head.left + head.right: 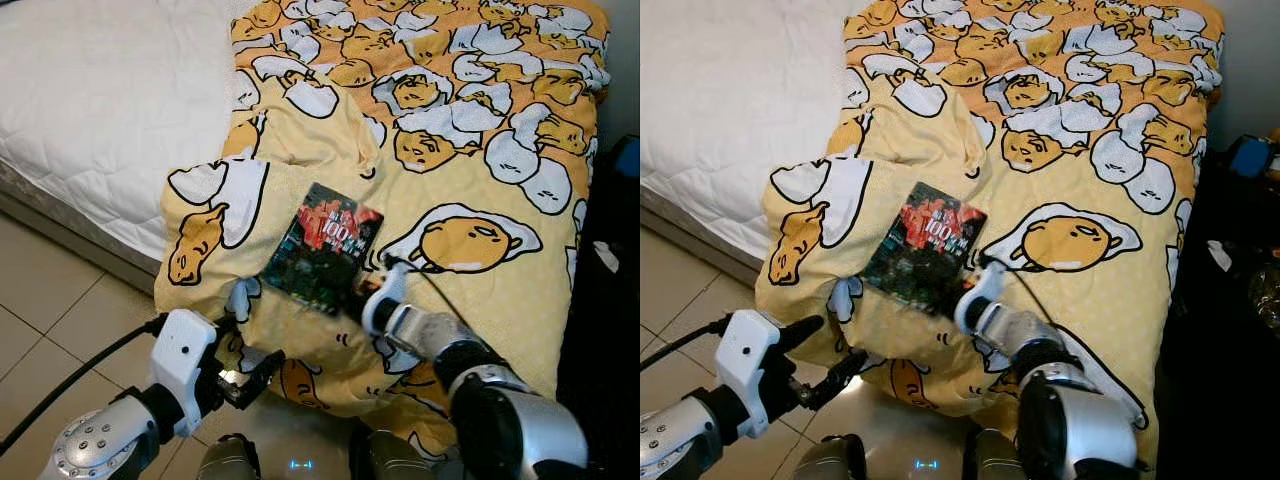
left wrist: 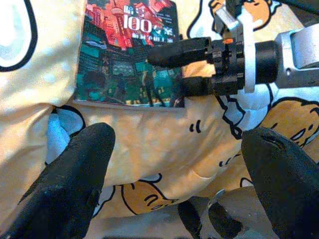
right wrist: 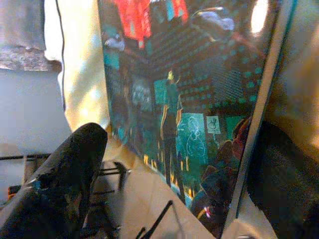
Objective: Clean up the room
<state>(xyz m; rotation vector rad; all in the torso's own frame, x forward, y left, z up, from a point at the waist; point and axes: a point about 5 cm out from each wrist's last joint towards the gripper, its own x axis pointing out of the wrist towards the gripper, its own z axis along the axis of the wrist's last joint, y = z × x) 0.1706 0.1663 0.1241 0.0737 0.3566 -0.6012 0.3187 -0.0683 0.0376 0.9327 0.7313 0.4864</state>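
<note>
Book (image 1: 325, 247) lies flat, cover up, on the yellow egg-print blanket (image 1: 470, 160) near the blanket's front edge on the bed. Thin paperback; dark glossy cover, red at top with white "100", teal and black city art below. Rotated, top edge toward 1 o'clock. Its lower right corner sits between the right gripper (image 1: 352, 303) fingers, one above the cover, one under.

Home bedroom — quilted mattress (image 1: 90, 100) (cartoon-print duvet (image 1: 480, 130)), tiled floor (image 1: 50, 320)
</note>
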